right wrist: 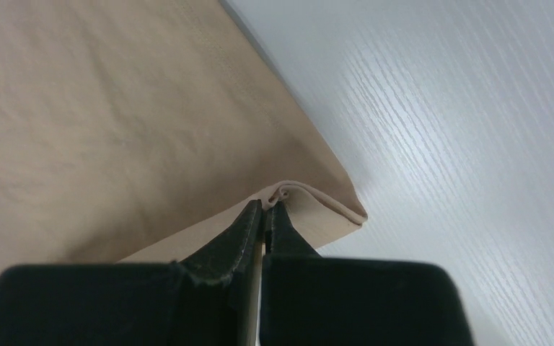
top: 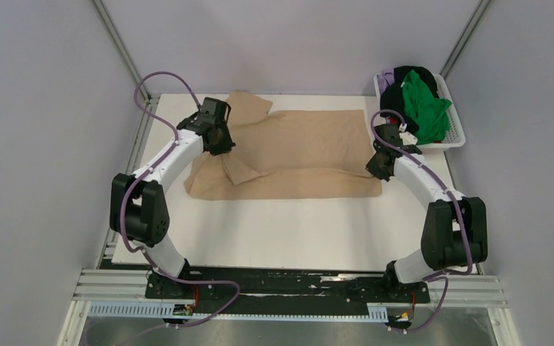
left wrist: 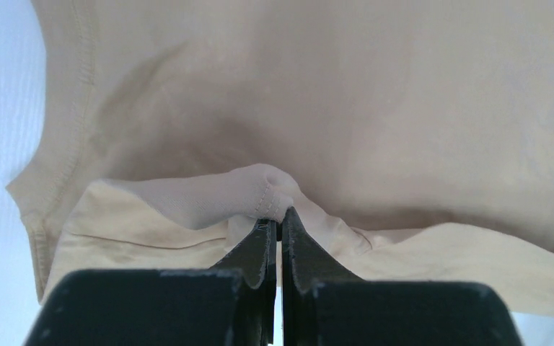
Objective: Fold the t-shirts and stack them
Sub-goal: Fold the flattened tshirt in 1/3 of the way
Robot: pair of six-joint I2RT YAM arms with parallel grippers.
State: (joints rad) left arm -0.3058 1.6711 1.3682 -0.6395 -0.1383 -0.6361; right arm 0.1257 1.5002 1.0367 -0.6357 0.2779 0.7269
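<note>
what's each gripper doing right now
left gripper: closed, pinching a fold of the tan shirt
right gripper: closed, pinching the same shirt's edge near a corner

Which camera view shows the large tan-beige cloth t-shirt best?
Top external view: the large tan-beige cloth t-shirt lies nearly whole there. Left wrist shows only a pinched fold; right wrist, a pinched edge by one corner.

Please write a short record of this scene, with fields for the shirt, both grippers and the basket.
shirt on table: tan t-shirt, spread out, left side bunched
left gripper: shut on a fold of it
right gripper: shut on its right edge, near a corner
basket: at far right, holds green shirt, black shirt, pale purple shirt
folded stack: none in view
</note>
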